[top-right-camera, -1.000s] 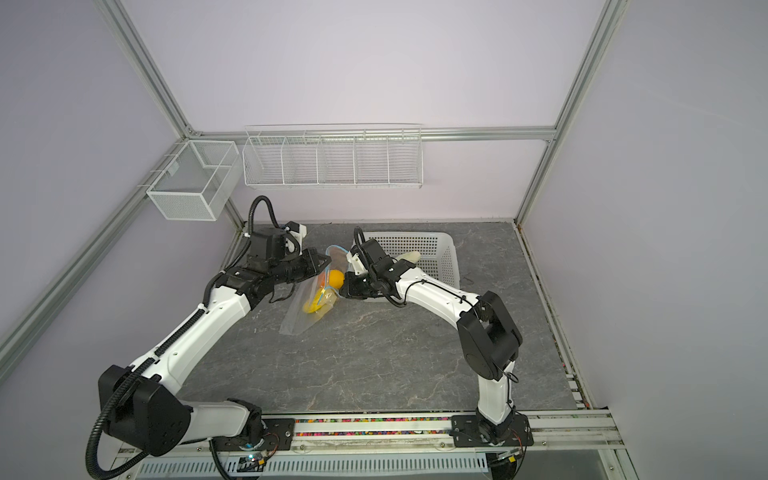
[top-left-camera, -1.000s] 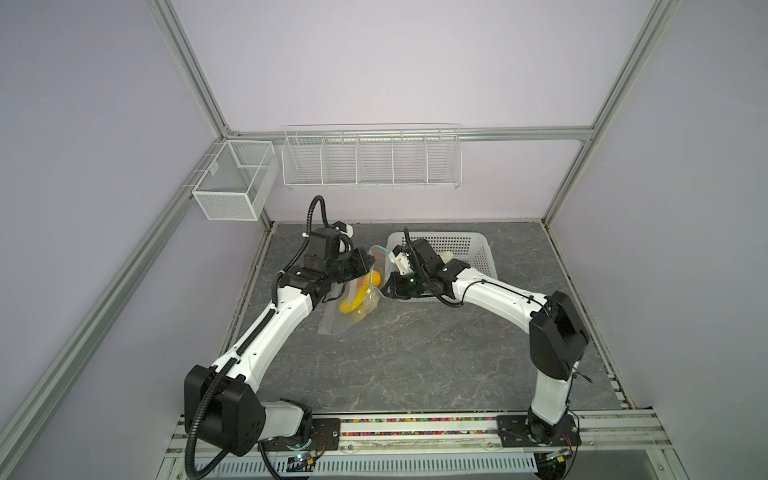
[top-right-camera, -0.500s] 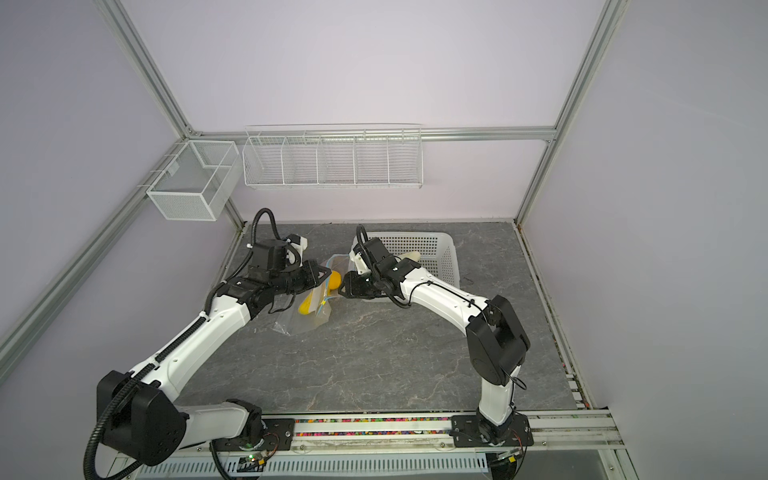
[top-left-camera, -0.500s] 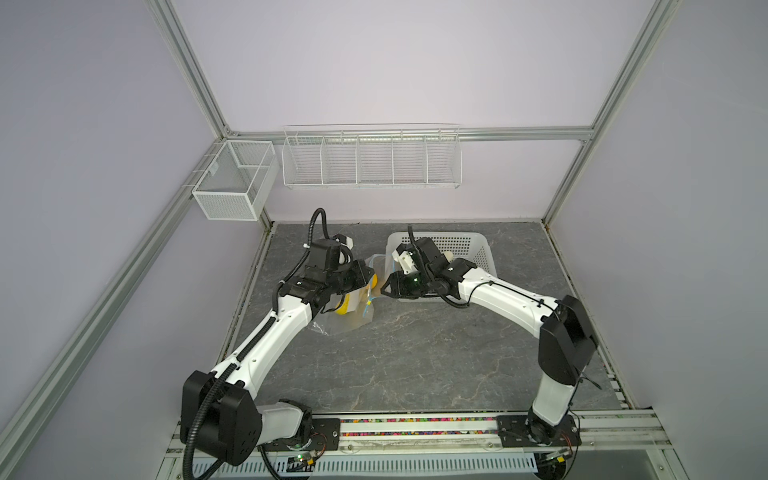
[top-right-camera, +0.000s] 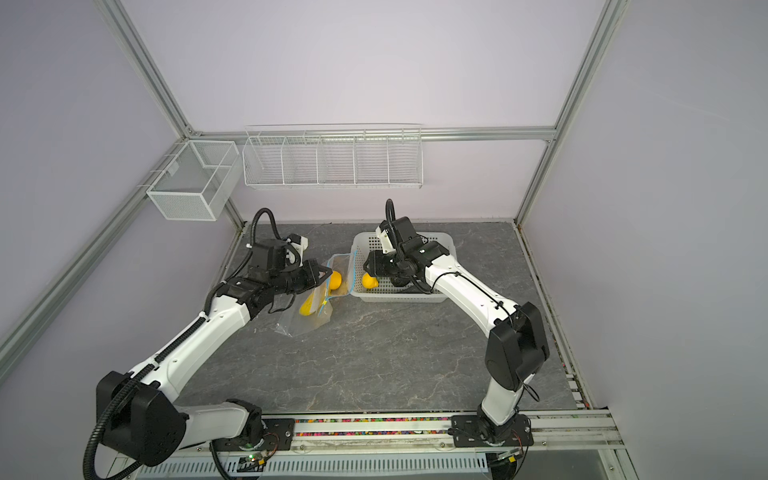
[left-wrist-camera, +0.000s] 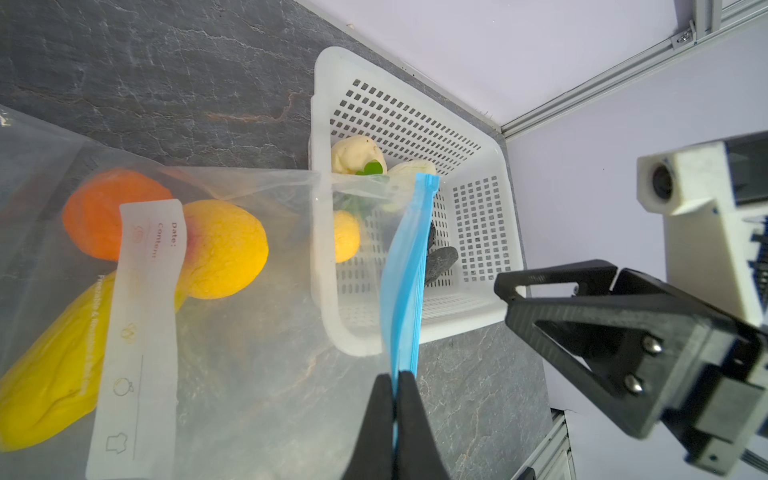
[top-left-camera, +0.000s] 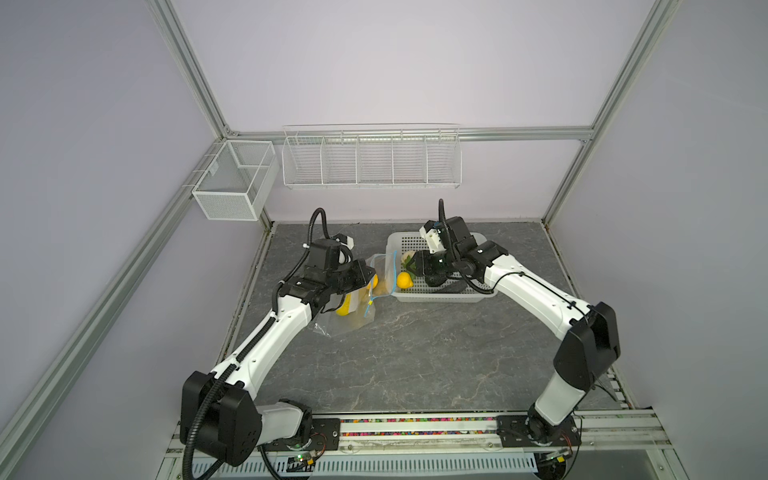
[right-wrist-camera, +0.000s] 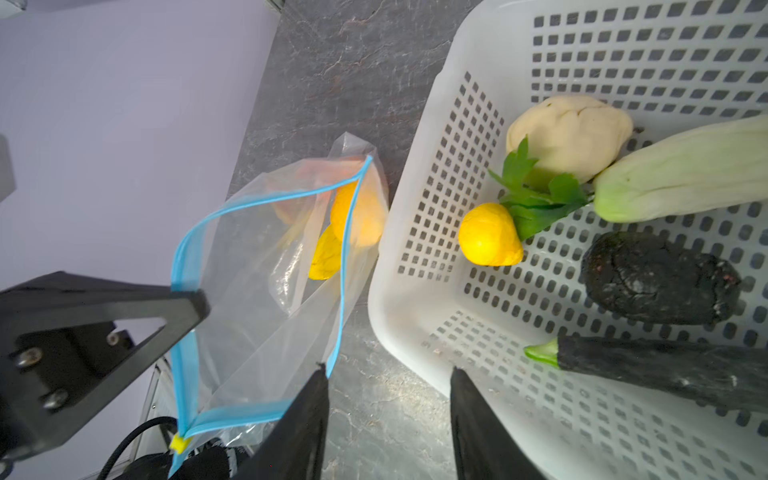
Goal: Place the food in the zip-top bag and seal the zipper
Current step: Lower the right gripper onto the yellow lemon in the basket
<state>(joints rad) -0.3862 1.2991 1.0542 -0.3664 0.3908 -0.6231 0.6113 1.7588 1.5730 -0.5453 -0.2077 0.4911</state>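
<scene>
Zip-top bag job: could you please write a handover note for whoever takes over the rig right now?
Left gripper: shut on the light-blue zipper strip, holding open the clear plastic zip-top bag.
Right gripper: open, empty, above the white perforated basket.
Done: orange fruit, round yellow fruit, long yellow vegetable bagged.
To do: small yellow lemon, cream cauliflower, green leaves, pale cabbage, dark avocado, dark long vegetable in the basket; then seal the zipper.
</scene>
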